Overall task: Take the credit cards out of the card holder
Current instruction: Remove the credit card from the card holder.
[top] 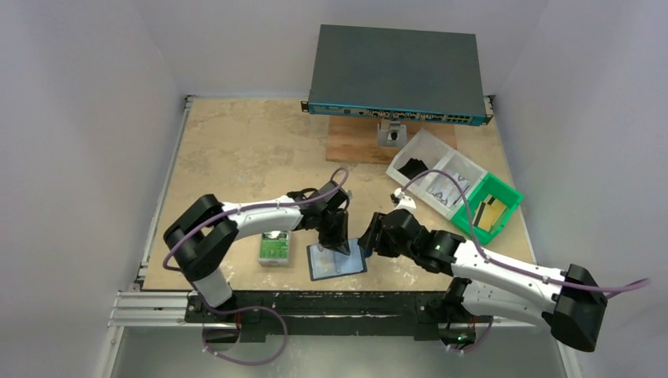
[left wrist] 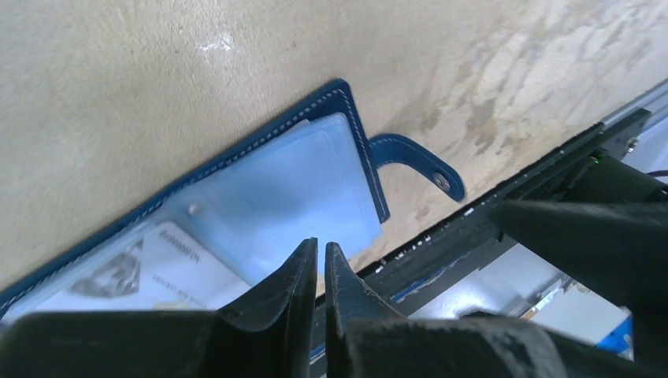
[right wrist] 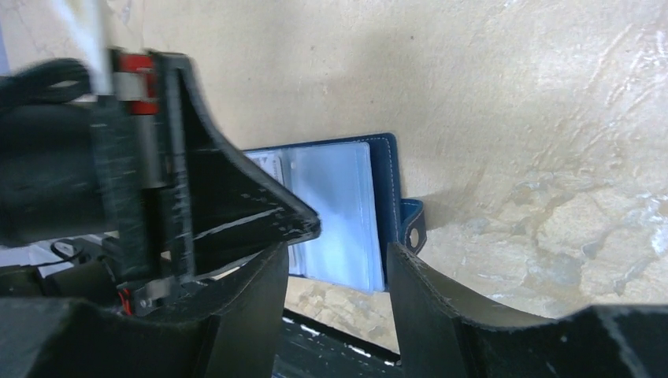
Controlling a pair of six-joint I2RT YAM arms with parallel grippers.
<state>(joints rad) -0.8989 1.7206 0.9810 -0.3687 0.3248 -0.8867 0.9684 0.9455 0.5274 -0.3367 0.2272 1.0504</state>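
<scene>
Left gripper (left wrist: 321,250): closest to the lens. Its black fingers (left wrist: 276,291) are drawn almost together with only a thin slit between them. Whether they nip the sleeve cannot be told.
Under the tips: the near edge of a clear, light-blue sleeve (left wrist: 299,181).
Card holder (top: 337,261): navy, lying open and flat on the table (left wrist: 157,79), close to its near edge, between the two grippers.
Snap tab (left wrist: 417,161): sticks out from the holder's stitched side and lies on the table.
Inside the holder: a pale printed card (left wrist: 157,264) in a sleeve next to the one under the tips.
Right gripper (right wrist: 335,256): fingers (right wrist: 425,299) part open with nothing between them, low and just beside the holder's right side.
Grey case (top: 274,248): green label up, on the table left of the holder.
Credit cards (top: 490,211): tan-gold, lying in the green bin (top: 508,197) well to the right.
White tray (top: 429,150): touching the green bin on its far-left side.
Back edge: a dark network switch (top: 398,71), with a wooden board (top: 354,142) in front of it.
</scene>
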